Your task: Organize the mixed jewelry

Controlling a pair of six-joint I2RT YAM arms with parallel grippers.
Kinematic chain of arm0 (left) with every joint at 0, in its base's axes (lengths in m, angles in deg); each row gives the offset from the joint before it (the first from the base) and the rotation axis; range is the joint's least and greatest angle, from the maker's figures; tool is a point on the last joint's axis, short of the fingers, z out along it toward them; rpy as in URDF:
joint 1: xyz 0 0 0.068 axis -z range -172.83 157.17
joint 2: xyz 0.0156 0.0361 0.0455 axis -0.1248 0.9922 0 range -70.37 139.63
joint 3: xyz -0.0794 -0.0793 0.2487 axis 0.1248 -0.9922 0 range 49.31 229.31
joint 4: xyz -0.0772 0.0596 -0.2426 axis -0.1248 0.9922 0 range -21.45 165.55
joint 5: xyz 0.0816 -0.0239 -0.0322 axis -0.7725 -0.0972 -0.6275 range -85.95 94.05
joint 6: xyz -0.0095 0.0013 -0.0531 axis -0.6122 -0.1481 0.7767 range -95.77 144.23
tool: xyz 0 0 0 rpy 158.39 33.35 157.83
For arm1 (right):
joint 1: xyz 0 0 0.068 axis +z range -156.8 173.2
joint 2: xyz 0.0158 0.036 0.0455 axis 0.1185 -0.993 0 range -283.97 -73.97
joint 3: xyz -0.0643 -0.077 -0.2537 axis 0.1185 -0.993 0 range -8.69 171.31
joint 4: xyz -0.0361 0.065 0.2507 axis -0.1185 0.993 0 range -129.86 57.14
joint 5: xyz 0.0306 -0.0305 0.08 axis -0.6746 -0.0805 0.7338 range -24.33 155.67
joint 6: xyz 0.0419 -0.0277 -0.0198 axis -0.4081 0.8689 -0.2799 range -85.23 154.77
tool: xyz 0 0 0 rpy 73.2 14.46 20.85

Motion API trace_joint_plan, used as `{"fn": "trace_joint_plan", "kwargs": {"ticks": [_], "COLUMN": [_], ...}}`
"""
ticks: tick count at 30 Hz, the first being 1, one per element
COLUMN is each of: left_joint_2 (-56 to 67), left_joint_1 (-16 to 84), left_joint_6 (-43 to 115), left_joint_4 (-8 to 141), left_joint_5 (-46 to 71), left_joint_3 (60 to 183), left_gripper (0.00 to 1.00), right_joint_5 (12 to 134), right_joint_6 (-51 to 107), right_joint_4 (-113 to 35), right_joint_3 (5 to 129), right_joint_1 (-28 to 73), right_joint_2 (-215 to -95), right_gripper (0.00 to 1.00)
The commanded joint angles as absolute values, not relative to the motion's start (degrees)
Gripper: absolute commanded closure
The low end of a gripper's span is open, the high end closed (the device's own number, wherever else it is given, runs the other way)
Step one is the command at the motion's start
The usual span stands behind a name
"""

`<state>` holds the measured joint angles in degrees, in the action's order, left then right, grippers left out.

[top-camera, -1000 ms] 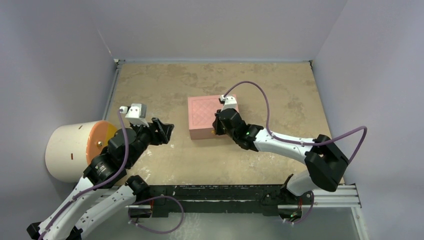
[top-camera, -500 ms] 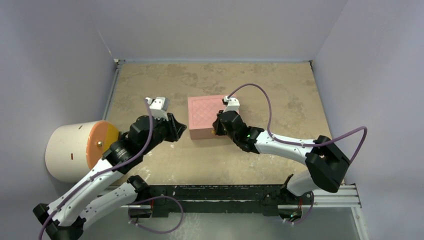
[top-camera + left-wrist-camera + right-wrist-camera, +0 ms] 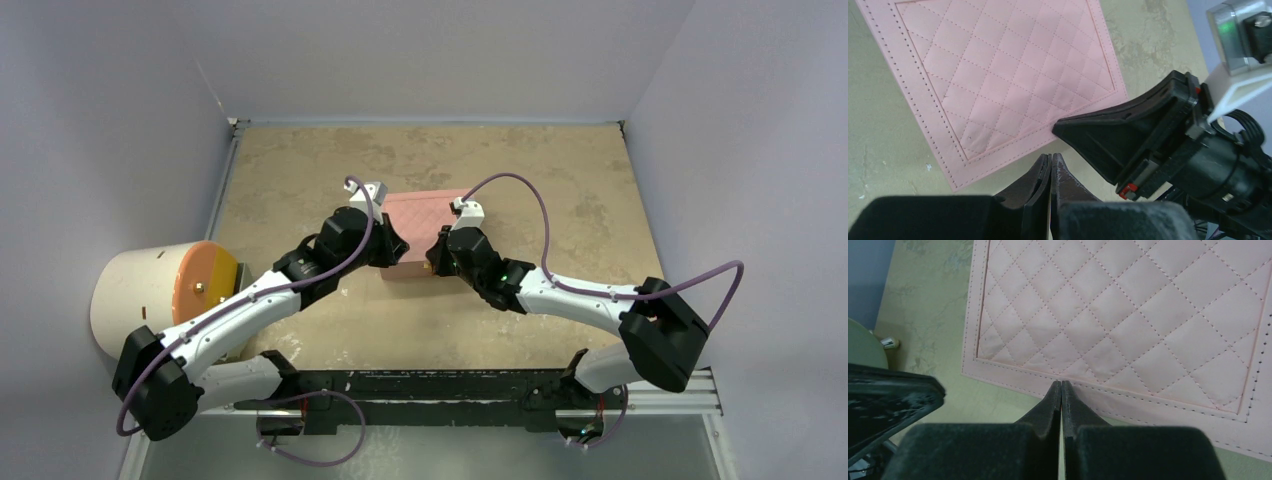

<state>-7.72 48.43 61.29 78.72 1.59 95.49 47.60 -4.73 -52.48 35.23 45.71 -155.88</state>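
Pink box (image 3: 420, 212) mid tabletop (image 3: 300, 170), lid down. At its near side, left end effector (image 3: 1051, 159) and right end effector (image 3: 1061, 386), both pinched shut, empty. No jewelry seen, probably inside: tiny, light, slippery; needs fingertip pinches.

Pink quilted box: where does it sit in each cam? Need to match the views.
Top external: pink box mid-frame, just above centre, between both wrists.
Left wrist: upper left, near corner just beyond the shut left gripper.
Right wrist: top and right, near edge at the shut right gripper.
Shared landmark: the right gripper, its tip at the box's near edge in all three.
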Motion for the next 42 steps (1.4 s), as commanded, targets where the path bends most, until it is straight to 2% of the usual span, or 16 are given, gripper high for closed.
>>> {"fn": "trace_joint_plan", "kwargs": {"ticks": [1,13,22,31,42], "left_joint_2": [-3.7,5.4,15.2,12.6,8.7], "left_joint_1": [48.1,48.1,48.2,48.1,48.2], "left_joint_6": [62.9,63.8,64.7,64.4,63.3], "left_joint_4": [70.7,65.0,70.9,73.0,73.9], "left_joint_5": [2.7,1.7,-2.6,-3.1,-3.1], "left_joint_3": [97.3,95.0,93.2,93.8,94.9], "left_gripper": [1.00,1.00,1.00,1.00,1.00], "right_joint_5": [55.6,56.1,56.0,56.0,54.6], "right_joint_6": [-4.6,-5.1,-5.5,-6.0,-5.7], "right_joint_4": [-31.0,-31.5,-31.3,-30.0,-27.4], "right_joint_3": [29.8,30.2,30.6,32.1,34.3], "right_joint_1": [48.1,48.1,48.1,48.1,48.0], "right_joint_2": [-159.1,-159.4,-159.5,-157.6,-148.6], "right_gripper": [1.00,1.00,1.00,1.00,1.00]}}
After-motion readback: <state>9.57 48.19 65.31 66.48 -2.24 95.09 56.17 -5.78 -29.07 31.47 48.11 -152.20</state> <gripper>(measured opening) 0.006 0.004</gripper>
